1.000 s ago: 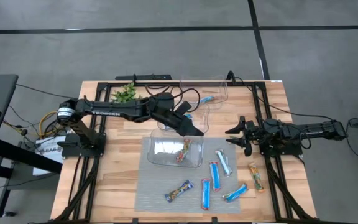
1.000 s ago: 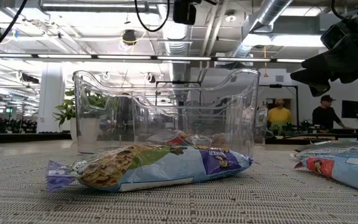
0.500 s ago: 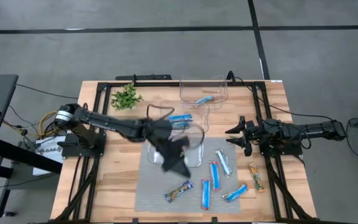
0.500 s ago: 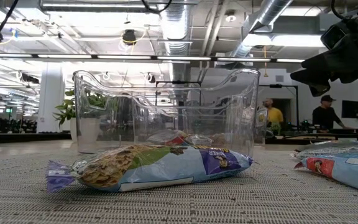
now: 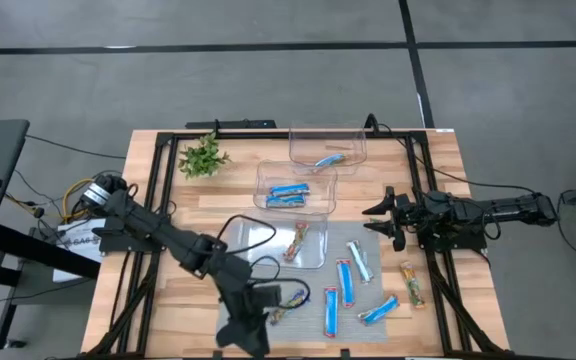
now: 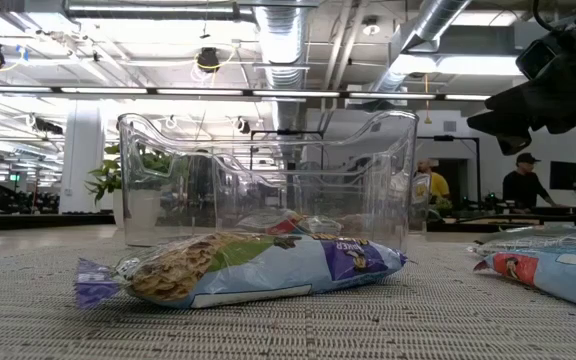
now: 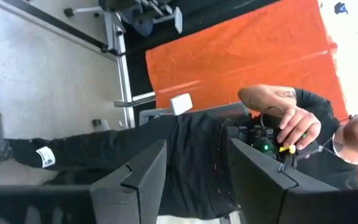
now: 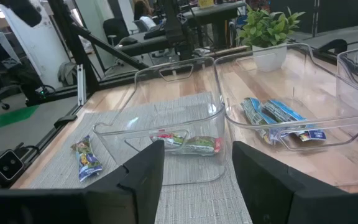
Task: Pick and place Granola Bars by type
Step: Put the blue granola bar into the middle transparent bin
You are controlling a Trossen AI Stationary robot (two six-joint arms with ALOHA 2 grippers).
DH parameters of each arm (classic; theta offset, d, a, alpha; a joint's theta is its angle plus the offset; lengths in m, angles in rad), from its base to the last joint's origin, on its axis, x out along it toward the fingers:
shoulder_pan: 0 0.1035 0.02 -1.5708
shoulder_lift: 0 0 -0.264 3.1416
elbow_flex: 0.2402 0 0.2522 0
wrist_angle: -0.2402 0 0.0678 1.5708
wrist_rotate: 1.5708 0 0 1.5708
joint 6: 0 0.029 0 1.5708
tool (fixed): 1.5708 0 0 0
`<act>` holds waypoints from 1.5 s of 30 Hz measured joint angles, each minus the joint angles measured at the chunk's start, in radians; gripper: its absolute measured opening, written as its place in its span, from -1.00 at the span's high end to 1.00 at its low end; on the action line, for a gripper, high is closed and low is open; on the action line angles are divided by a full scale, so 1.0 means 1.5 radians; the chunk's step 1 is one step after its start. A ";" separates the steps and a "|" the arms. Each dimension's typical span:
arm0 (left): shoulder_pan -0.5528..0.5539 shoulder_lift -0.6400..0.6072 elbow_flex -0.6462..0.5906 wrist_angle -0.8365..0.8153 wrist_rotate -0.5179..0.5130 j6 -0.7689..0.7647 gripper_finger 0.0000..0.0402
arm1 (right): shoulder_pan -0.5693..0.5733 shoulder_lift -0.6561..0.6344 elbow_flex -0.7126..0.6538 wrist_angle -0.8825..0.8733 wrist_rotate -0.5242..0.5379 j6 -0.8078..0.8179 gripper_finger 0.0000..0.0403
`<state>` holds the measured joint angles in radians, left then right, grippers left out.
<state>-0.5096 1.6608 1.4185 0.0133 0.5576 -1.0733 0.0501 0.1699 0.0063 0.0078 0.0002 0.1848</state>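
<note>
My left gripper [image 5: 240, 335] [image 7: 197, 152] is open and empty above the grey mat's near left corner, beside a blue-and-yellow multicolour bar [image 5: 288, 298] [image 6: 238, 268] that lies flat on the mat. Its wrist view looks out into the room. My right gripper [image 5: 380, 215] [image 8: 196, 152] waits open at the table's right side. On the mat lie three bright blue bars [image 5: 344, 280] and a pale silvery-blue bar [image 5: 360, 262], and on the wood just right of the mat an orange-brown bar [image 5: 411, 283]. The near bin [image 5: 258, 245] holds a multicolour bar [image 8: 185, 142], the middle bin [image 5: 268, 175] blue bars [image 8: 272, 115], and the far bin [image 5: 303, 150] a pale bar.
A potted plant [image 5: 202, 155] stands at the far left of the table. Black frame rails run along both sides. A person [image 7: 303, 124] stands beyond the table's near edge. The wood left of the mat is bare.
My left arm has swung from above the bins at the table's middle toward the near edge, coming over the mat's near left corner beside the multicolour bar. The bars and bins have stayed where they were.
</note>
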 joint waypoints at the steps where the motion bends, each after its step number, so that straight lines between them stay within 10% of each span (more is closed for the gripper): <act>1: -0.007 0.000 0.000 0.000 -0.007 0.000 0.18 | 0.000 0.000 0.000 0.000 0.000 0.000 0.09; 24: -0.057 0.007 0.000 -0.453 -0.531 0.100 0.18 | 0.000 0.000 0.000 0.000 0.000 0.000 0.09; 45: -0.053 0.135 0.000 -0.390 -0.491 0.127 0.18 | 0.000 0.000 0.000 0.000 0.000 0.000 0.09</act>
<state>-0.5888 1.8626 1.4189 -0.5718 -0.1791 -0.8827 0.0502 0.1699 0.0059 0.0079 0.0002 0.1848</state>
